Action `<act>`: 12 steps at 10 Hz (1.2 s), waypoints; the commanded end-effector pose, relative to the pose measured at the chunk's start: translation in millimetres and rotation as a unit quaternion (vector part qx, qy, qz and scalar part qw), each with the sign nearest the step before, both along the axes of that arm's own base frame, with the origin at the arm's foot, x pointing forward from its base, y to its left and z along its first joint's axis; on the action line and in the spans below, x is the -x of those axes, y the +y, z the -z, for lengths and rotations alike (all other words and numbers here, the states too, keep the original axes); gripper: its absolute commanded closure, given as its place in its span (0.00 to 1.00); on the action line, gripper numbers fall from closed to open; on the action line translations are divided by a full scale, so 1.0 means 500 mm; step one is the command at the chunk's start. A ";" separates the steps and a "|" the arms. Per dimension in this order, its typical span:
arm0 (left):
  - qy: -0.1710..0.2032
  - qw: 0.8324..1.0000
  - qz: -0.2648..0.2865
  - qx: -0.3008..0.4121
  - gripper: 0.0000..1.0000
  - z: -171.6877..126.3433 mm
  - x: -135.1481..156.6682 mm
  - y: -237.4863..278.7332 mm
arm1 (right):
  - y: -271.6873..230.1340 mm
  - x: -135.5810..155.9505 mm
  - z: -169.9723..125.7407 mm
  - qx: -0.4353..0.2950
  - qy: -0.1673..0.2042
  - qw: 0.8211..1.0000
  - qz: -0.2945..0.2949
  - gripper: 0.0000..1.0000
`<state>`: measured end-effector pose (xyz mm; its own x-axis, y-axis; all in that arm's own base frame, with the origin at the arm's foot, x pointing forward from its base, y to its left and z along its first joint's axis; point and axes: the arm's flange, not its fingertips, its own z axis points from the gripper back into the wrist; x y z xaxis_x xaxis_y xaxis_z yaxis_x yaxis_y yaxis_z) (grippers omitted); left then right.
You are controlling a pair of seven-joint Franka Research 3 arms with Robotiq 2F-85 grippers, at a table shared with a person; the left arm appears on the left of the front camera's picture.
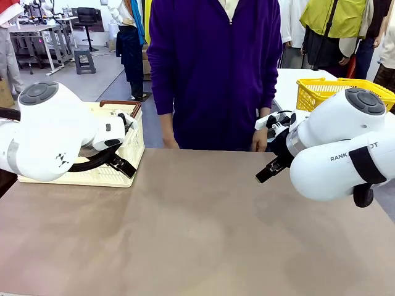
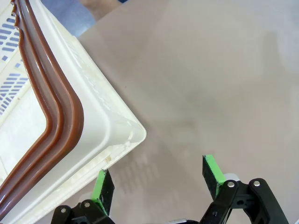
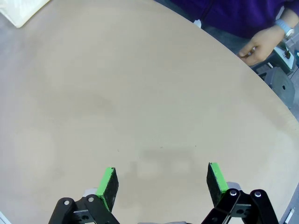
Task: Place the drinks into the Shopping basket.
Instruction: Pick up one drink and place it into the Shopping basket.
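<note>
You look barely started: the Shopping basket sits at the desk's far left, just beside your left jaws. Both jaws hang released, empty; drinks remain to load.

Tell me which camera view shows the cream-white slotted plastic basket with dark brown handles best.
The left wrist view. The cream-white slotted plastic basket is close there, with its corner, rim and dark brown handles. In the front view the left arm hides much of it. The right wrist view catches one pale corner at upper left.
</note>
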<state>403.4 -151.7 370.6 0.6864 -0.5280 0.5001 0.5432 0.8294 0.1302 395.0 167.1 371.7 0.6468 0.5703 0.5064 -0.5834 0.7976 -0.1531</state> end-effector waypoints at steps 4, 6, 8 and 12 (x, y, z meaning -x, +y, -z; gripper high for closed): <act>0.000 1.000 0.000 0.000 0.00 0.000 0.000 0.000 | 0.000 0.000 0.000 0.000 0.000 1.000 0.000 0.00; 0.000 1.000 0.000 0.000 0.00 0.000 0.000 0.000 | 0.000 0.000 0.000 0.000 0.000 1.000 0.000 0.00; 0.183 0.974 0.103 0.085 0.00 -0.063 0.039 0.020 | -0.054 0.028 -0.055 -0.084 0.148 0.985 0.003 0.00; 0.260 0.856 0.242 0.376 0.00 -0.222 0.117 0.149 | -0.285 0.081 -0.203 -0.375 0.321 0.869 0.041 0.00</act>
